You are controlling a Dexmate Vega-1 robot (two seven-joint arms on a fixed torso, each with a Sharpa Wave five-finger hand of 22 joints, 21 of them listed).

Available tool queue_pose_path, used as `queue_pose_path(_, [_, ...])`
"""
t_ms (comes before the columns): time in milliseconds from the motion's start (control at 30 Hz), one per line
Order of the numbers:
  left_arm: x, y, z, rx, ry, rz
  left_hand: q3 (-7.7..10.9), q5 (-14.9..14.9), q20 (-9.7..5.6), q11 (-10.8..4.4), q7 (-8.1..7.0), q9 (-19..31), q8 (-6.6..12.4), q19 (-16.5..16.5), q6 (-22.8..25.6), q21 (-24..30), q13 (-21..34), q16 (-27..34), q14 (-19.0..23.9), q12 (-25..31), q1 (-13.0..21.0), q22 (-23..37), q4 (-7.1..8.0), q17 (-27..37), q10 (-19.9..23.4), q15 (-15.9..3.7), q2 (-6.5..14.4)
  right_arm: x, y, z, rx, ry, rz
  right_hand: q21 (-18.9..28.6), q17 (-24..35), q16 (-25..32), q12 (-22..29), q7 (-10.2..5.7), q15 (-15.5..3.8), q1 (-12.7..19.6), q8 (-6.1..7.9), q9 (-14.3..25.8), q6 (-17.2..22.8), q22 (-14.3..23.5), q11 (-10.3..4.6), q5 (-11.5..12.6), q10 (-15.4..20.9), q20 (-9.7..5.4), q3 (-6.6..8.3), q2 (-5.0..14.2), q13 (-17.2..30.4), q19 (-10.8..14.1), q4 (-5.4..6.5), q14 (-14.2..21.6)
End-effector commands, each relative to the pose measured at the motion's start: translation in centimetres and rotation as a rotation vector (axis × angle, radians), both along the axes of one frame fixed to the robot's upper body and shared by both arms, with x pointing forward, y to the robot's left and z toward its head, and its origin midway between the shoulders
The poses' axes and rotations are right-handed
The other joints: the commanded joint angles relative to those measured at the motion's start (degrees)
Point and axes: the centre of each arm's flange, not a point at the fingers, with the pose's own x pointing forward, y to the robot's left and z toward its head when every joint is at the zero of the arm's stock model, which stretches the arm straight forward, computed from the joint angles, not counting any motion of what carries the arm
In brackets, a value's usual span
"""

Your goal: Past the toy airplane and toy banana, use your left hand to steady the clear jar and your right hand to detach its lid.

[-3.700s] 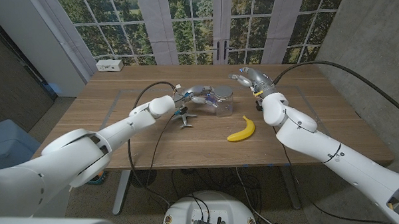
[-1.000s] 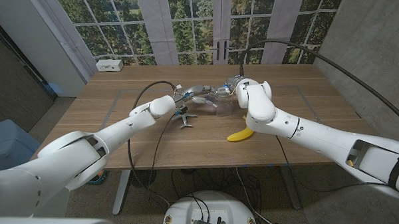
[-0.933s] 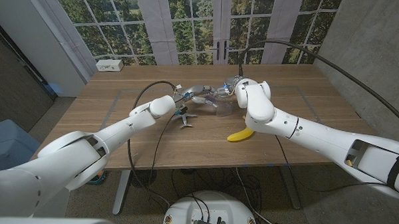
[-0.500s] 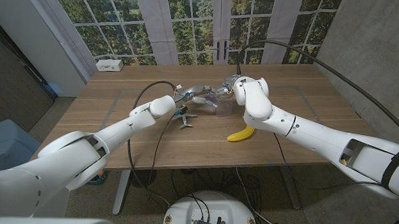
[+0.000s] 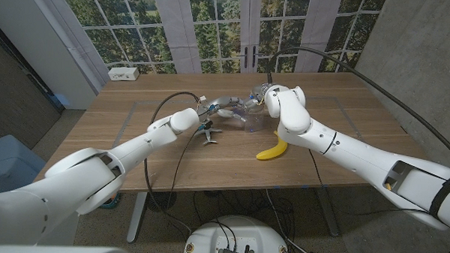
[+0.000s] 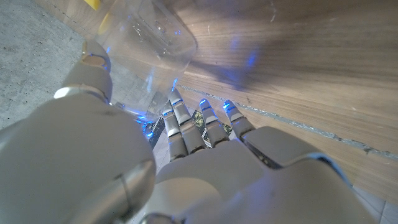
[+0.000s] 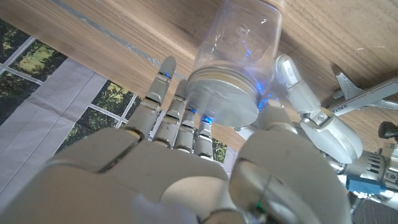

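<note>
The clear jar (image 5: pixel 253 118) stands on the tabletop (image 5: pixel 345 138) toward its far side, with the toy airplane (image 5: pixel 207 133) at about 8 o'clock from it and the toy banana (image 5: pixel 272 150) at about 5 o'clock. The left hand (image 5: pixel 227 104) has its fingers wrapped against the jar's side and the right hand (image 7: pixel 205 155) is cupped over the lid (image 7: pixel 222 102), fingers spread around its rim, so steadying and reaching look done while the lid is not yet detached. Bare wood lies open around the jar, all edges well apart, though both toys sit near.
</note>
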Motion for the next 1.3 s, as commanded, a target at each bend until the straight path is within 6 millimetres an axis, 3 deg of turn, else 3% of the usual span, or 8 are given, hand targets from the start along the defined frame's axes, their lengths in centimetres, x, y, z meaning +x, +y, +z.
queue_pose_path(33, [-0.1,-0.3,-0.1,-0.014,-0.002,-0.004,0.48,0.51,0.38,-3.57,-4.94,0.87,0.57,-0.20,9.63,0.19,0.28,-0.04,0.46,0.41,8.49,0.17,0.02,0.10,4.41,-8.81,9.06,-0.2,0.8,-0.1,-0.058,-0.018,0.047,-0.05,1.24,0.91,0.00,-5.70,-6.73,5.30,-0.40,0.27,3.31,0.30,-2.11,0.19,0.04,-2.27,0.71,1.47,0.57,-0.92,0.08,-1.42])
queue_pose_path(267, [-0.2,-0.4,-0.1,-0.016,-0.002,-0.008,0.42,0.52,0.37,-3.57,-4.79,0.86,0.56,-0.15,9.65,0.21,0.40,-0.05,0.52,0.44,8.79,0.16,-0.02,0.09,4.83,-8.80,9.22,-0.5,1.1,0.0,-0.076,-0.028,0.078,0.56,3.06,2.04,0.11,-7.24,-9.44,13.05,0.15,0.40,6.41,0.51,-4.52,-0.24,0.18,-6.36,1.28,2.90,1.20,-1.41,0.07,-2.75])
queue_pose_path(433, [-0.2,-0.4,0.0,-0.016,-0.003,-0.010,0.36,0.51,0.34,-3.56,-4.72,0.86,0.58,-0.13,9.74,0.21,0.47,-0.07,0.54,0.40,8.91,0.16,-0.02,0.08,4.94,-8.78,9.28,-0.8,1.1,0.1,-0.074,-0.028,0.092,2.37,4.44,2.42,1.04,-7.25,-10.96,23.77,2.46,0.89,15.14,0.85,-8.04,-0.14,2.20,-10.92,1.39,5.37,2.30,-2.49,0.19,-3.49])
queue_pose_path(533, [-0.2,-0.4,0.1,-0.015,-0.004,-0.012,0.32,0.51,0.36,-3.56,-4.68,0.85,0.50,-0.14,9.56,0.21,0.50,-0.08,0.55,0.35,8.96,0.16,-0.02,0.08,4.93,-8.76,9.30,-0.9,0.9,0.2,-0.065,-0.021,0.106,3.37,4.38,1.64,1.20,-6.02,-11.23,29.17,3.52,1.36,18.92,0.90,-8.90,0.35,3.01,-11.96,1.55,6.15,2.86,-3.81,0.05,-3.30])
queue_pose_path(700, [-0.2,-0.4,0.1,-0.019,0.002,-0.017,0.26,0.51,0.32,-3.55,-4.58,0.85,0.55,-0.14,9.72,0.20,0.54,-0.09,0.54,0.29,9.01,0.16,0.00,0.08,4.92,-8.74,9.32,-1.1,0.7,0.4,-0.034,0.011,0.155,5.67,3.52,-0.84,1.54,-2.38,-11.25,37.45,8.59,4.09,28.55,1.08,-8.97,1.63,6.23,-12.47,1.46,6.82,3.72,-6.66,0.33,-2.46])
queue_pose_path(900, [-0.2,-0.4,0.1,-0.019,0.003,-0.022,0.19,0.51,0.47,-3.56,-4.50,0.85,0.44,-0.20,9.50,0.18,0.60,-0.10,0.55,0.22,9.06,0.16,0.05,0.08,4.96,-8.74,9.42,-0.9,0.5,0.7,0.007,0.041,0.203,11.67,2.38,-3.77,1.07,2.03,-11.24,45.53,16.97,9.87,38.36,2.24,-9.04,4.54,11.14,-12.83,0.12,6.72,3.47,-8.57,0.46,-0.72])
queue_pose_path(1133, [-0.3,-0.3,0.2,-0.020,0.004,-0.023,0.03,0.49,0.38,-3.56,-4.54,0.85,0.39,-0.25,9.50,0.16,0.68,-0.13,0.53,0.11,9.05,0.16,0.10,0.08,4.95,-8.69,9.45,-0.7,0.3,0.9,0.050,0.013,0.249,20.93,0.47,-5.41,1.65,5.34,-11.26,51.08,20.53,10.01,44.53,4.64,-8.92,8.12,18.96,-13.05,-1.07,7.02,2.59,-7.68,0.69,3.69])
queue_pose_path(1300, [-0.4,-0.3,0.3,-0.021,0.004,-0.026,-0.14,0.46,0.35,-3.56,-4.43,0.84,0.29,-0.26,9.33,0.17,0.73,-0.16,0.46,0.02,8.95,0.16,0.16,0.08,4.93,-8.64,9.41,-0.7,0.0,1.0,0.086,-0.040,0.296,32.98,-1.00,-5.31,2.41,5.74,-11.25,53.90,21.12,8.74,46.29,7.75,-8.69,9.08,25.79,-13.04,-3.34,6.22,3.33,-9.40,0.65,10.66])
